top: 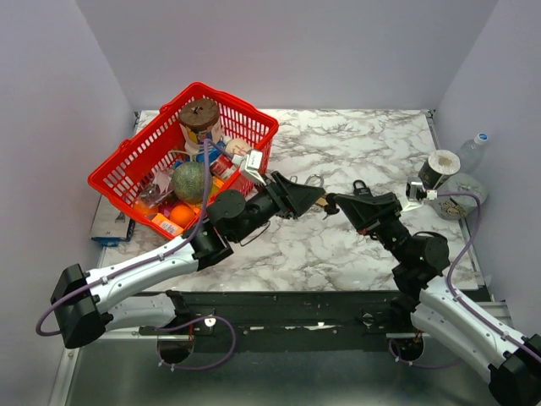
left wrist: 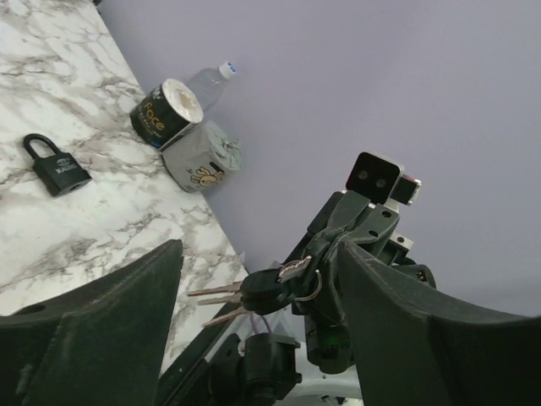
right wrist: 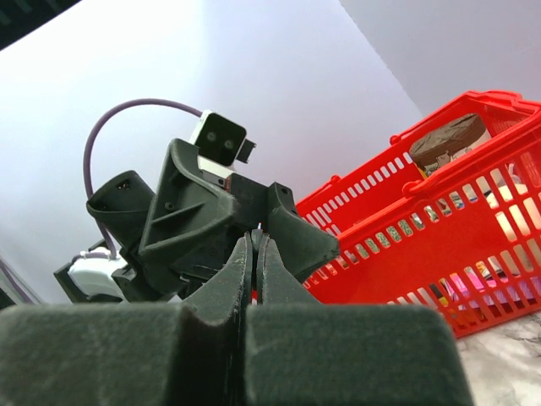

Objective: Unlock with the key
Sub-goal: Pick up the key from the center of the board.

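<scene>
Broad dark fingers (left wrist: 101, 326) of the left gripper (top: 314, 200) fill the bottom of its wrist view, standing wide apart. Framed in the gap between them, toward six o'clock of that view, hangs the bunch of keys (left wrist: 241, 294): a black head, a ring and several pale blades pointing to nine o'clock. The right gripper (top: 335, 204) faces the left one tip to tip and holds the bunch in the air. Its own wrist view shows its two fingers (right wrist: 226, 279) pressed together, though which part of the bunch they pinch cannot be told.

Seen from above, the two arms meet over the middle of the marble table (top: 355, 139), the left reaching in from seven o'clock and the right from four o'clock. The black padlock (left wrist: 56, 167) lies flat on the marble at nine o'clock of the left wrist view, its shackle toward eleven o'clock, apart from both grippers. Beyond it, at the table's three o'clock edge, a paper roll (top: 441, 167) rests against a grey printed pouch (left wrist: 203, 156), with a clear bottle (top: 472, 150) just behind. A red basket (top: 127, 156) sits askew at ten o'clock of the table. It holds a brown-lidded can (top: 199, 116), a green ball (top: 190, 180) and an orange fruit (top: 181, 214).
</scene>
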Tool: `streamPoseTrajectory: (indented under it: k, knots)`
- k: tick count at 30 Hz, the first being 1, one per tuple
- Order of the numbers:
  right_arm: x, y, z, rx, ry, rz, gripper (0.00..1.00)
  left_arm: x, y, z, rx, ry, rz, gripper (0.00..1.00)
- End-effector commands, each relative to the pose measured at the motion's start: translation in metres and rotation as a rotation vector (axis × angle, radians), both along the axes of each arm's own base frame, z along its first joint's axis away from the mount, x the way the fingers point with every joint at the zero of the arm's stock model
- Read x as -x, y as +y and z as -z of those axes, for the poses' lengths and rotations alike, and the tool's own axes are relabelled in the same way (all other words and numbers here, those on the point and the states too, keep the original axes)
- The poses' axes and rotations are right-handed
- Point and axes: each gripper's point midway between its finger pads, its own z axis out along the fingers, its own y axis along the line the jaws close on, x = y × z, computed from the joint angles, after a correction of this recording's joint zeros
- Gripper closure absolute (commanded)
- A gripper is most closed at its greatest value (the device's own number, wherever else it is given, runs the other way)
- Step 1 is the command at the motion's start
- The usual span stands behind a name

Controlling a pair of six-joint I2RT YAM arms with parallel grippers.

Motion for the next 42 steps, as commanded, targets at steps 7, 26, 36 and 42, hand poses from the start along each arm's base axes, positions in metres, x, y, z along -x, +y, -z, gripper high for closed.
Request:
streamPoseTrajectory:
  k: [7, 26, 36, 42]
  knots:
    - [-0.002, -0.016, -0.005, -0.07, -0.006, 0.073, 0.99, 0.014, -0.016, -0.021, 0.095, -0.028, 0.064, 0.48]
    - [-0.006, -0.004, 0.03, 0.021, 0.129, 0.027, 0.99, 0.008, -0.025, -0.019, 0.068, -0.062, 0.051, 1.0]
    - [-0.003, -0.002, 0.045, 0.343, 0.125, 0.077, 0.4, 0.017, -0.009, 0.016, -0.158, -0.138, 0.083, 1.0]
    - [0.023, -0.002, 0.054, 0.569, 0.12, -0.008, 0.26, 0.055, -0.01, 0.034, -0.312, -0.254, 0.351, 1.0]
